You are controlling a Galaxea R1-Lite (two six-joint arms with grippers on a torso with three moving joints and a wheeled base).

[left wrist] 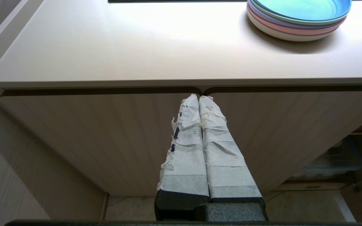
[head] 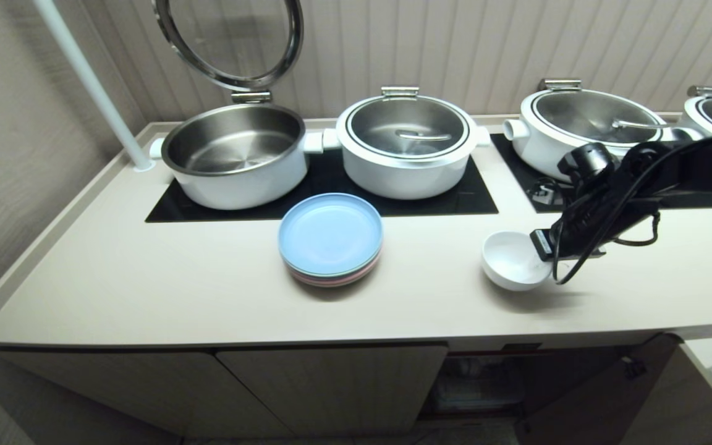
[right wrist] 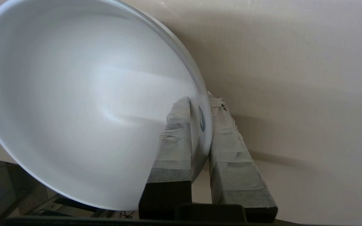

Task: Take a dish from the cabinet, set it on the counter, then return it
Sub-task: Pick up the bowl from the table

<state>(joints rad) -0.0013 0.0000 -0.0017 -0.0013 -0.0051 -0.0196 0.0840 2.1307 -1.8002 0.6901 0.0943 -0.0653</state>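
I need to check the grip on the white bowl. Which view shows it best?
The right wrist view: the right gripper pinches the dish by its rim, one finger inside, one outside. The head view shows the dish on the counter; the left wrist view misses it.

dish (head: 509,259) on counter (head: 146,284) right of plate stack (head: 330,238), pots (head: 406,145) behind on cooktop panels (head: 473,191), cabinet (head: 331,386) below

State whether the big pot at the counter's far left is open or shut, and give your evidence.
Open. Its round glass lid stands raised on the hinge behind the pot, and the bare steel inside shows, empty.
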